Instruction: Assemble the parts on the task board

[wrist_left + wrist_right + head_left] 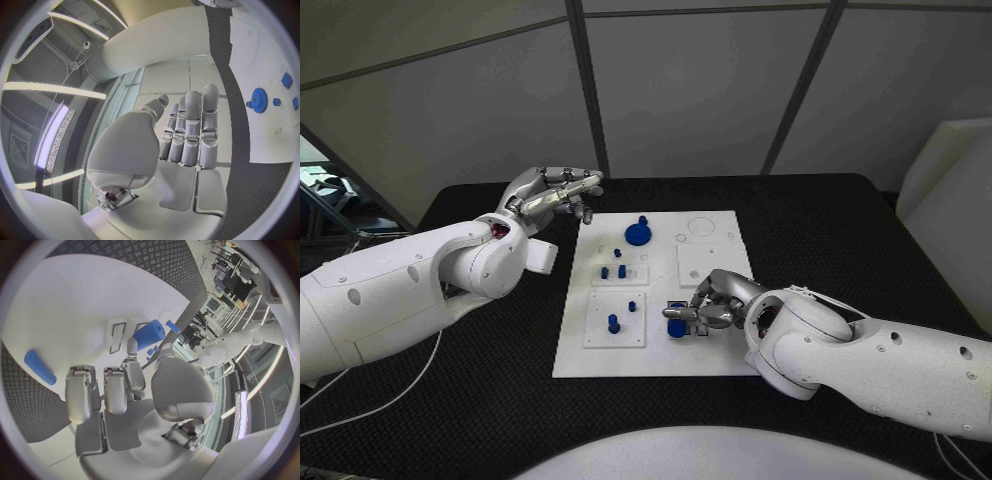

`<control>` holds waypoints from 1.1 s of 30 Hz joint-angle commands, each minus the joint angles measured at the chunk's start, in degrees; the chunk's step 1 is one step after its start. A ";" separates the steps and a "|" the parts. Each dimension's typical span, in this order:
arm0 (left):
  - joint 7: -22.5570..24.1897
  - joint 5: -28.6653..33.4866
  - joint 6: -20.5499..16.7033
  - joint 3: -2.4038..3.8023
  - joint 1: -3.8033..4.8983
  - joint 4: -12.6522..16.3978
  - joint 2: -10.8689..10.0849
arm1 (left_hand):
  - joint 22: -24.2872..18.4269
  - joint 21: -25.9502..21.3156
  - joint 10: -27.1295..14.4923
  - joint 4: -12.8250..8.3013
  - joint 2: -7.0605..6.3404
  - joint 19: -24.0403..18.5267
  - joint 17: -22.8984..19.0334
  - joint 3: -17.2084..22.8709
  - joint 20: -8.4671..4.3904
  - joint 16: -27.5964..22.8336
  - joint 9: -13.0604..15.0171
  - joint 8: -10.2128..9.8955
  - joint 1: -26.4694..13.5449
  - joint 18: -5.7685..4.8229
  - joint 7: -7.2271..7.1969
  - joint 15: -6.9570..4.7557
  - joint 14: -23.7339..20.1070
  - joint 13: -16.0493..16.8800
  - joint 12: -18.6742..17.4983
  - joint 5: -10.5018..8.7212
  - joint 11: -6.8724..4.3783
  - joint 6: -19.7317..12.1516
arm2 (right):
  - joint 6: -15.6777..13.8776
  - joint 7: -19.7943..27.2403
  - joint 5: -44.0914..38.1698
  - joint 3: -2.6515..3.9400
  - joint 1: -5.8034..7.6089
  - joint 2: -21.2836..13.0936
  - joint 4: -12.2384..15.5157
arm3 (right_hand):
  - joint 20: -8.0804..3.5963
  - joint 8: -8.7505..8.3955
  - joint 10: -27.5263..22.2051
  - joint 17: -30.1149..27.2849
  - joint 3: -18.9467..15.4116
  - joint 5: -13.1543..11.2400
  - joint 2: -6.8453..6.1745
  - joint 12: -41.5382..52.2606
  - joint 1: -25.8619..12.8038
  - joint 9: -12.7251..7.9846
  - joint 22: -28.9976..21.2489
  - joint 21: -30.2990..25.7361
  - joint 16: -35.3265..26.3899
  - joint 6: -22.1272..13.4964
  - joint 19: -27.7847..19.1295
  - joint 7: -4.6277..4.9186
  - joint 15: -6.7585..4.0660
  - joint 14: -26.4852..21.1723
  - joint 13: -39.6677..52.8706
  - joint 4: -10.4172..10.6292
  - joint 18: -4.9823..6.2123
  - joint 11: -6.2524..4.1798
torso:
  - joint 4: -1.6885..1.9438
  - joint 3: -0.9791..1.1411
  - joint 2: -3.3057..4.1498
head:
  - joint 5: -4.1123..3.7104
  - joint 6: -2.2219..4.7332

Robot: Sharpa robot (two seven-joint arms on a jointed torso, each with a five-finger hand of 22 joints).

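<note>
A robotics lab is showing here: a black table is sitting inside grey partition panels, strip lights are glowing overhead, and another white robot is standing among cluttered benches beyond.

From the robot's head we looked steeply down on the black table, with the white task board at the centre and both arms entering from the sides. The left wrist camera sat close behind the left hand and faced along its fingers toward the wall panels, catching the board's edge and a blue gear at one side. The right wrist camera sat close behind the right hand, facing down at the board from very near. All three views shared the task board; we saw the gear from the head too.
</note>
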 commanded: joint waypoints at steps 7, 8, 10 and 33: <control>0.13 0.16 0.59 0.04 0.08 0.01 -0.06 | -0.08 -0.12 -0.39 0.00 0.08 -0.19 -0.07 -0.34 0.16 0.19 0.02 0.07 0.40 -0.43 -0.09 0.08 -0.36 0.09 0.15 0.07 -0.15 -0.29 | -1.06 0.77 -4.28 0.04 0.10 -1.08 1.24 | -0.23 -0.50 -0.52 5.88 2.68 1.88 -0.21 -0.77 0.52 0.90 12.17 -0.08 -0.28 -0.42 4.33 -0.01 -0.22 4.28 -0.09 -0.26 -0.50 0.01 | -0.03 0.08 -0.01 | -0.11 0.07; 0.12 0.16 0.60 0.04 0.08 0.00 -0.07 | -0.08 -0.12 -0.39 0.00 0.08 -0.19 -0.07 -0.34 0.16 0.19 0.02 0.07 0.40 -0.43 -0.09 0.08 -0.36 0.09 0.15 0.07 -0.15 -0.29 | -0.96 0.91 -4.53 0.04 0.10 -1.19 1.40 | -0.23 -0.51 -0.50 5.92 2.86 2.21 -0.16 -0.79 1.07 1.01 12.18 -0.07 -0.27 -0.43 4.34 -0.02 -0.23 4.29 -0.06 -0.31 -0.51 0.00 | -0.03 0.08 -0.01 | -0.11 0.07; 0.09 0.16 0.63 0.03 0.08 -0.01 -0.07 | -0.08 -0.12 -0.39 0.00 0.08 -0.19 -0.07 -0.34 0.16 0.19 0.02 0.07 0.40 -0.43 -0.09 0.08 -0.36 0.09 0.15 0.07 -0.15 -0.29 | -0.76 1.17 -5.06 0.04 0.09 -1.40 1.73 | -0.26 -0.53 -0.41 5.94 3.25 3.26 -0.16 -0.77 3.17 1.36 12.21 -0.06 -0.28 -0.40 4.36 -0.07 -0.25 4.30 0.09 -0.69 -0.51 -0.04 | -0.02 0.04 -0.05 | -0.22 0.05; 0.06 0.16 0.67 -0.11 0.06 -0.02 -0.15 | -0.08 -0.12 -0.39 0.00 0.08 -0.19 -0.07 -0.34 0.16 0.19 0.02 0.07 0.40 -0.43 -0.09 0.08 -0.36 0.09 0.15 0.07 -0.15 -0.29 | -0.21 0.89 -9.86 0.04 0.09 -1.99 2.24 | -0.73 -0.24 0.16 6.52 7.25 3.33 1.84 -0.19 20.67 3.27 12.74 0.32 -0.11 -0.02 4.64 -0.73 -0.80 4.42 1.33 -8.67 -0.65 -0.69 | -0.11 -0.01 -0.04 | -0.39 0.29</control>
